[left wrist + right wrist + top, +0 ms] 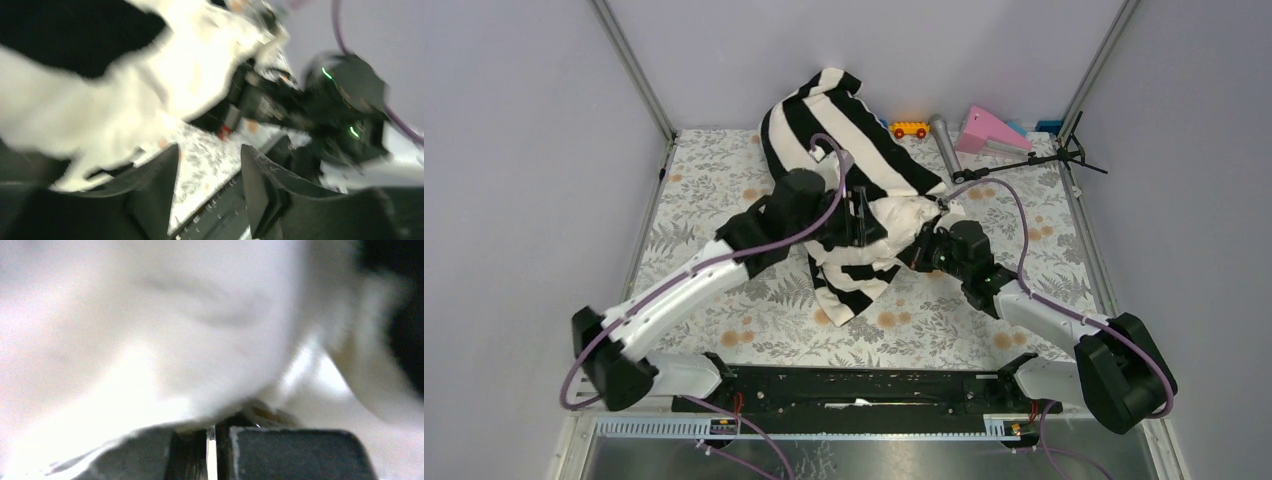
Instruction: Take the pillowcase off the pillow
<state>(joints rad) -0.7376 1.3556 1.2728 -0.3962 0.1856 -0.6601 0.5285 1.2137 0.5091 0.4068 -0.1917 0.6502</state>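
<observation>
The pillowcase [844, 120], black and white striped, lies bunched at the middle back of the table, with a loose flap [849, 285] trailing toward me. The cream pillow [902, 212] shows bare at its near right side. My left gripper [867, 215] hovers at that opening. In the blurred left wrist view its fingers [210, 165] stand apart with only tablecloth between them and white cloth [75, 115] to the upper left. My right gripper [921, 243] is at the pillow's near edge. In the right wrist view it [212, 432] is shut, with cream pillow fabric [150, 330] pressed over its tips.
Along the back edge lie a yellow toy car [910, 129], a grey cylinder [944, 140], a pink wedge [989, 130] and a black stand [1044, 158]. A floral cloth [724, 190] covers the table. Metal frame posts rise at the back corners.
</observation>
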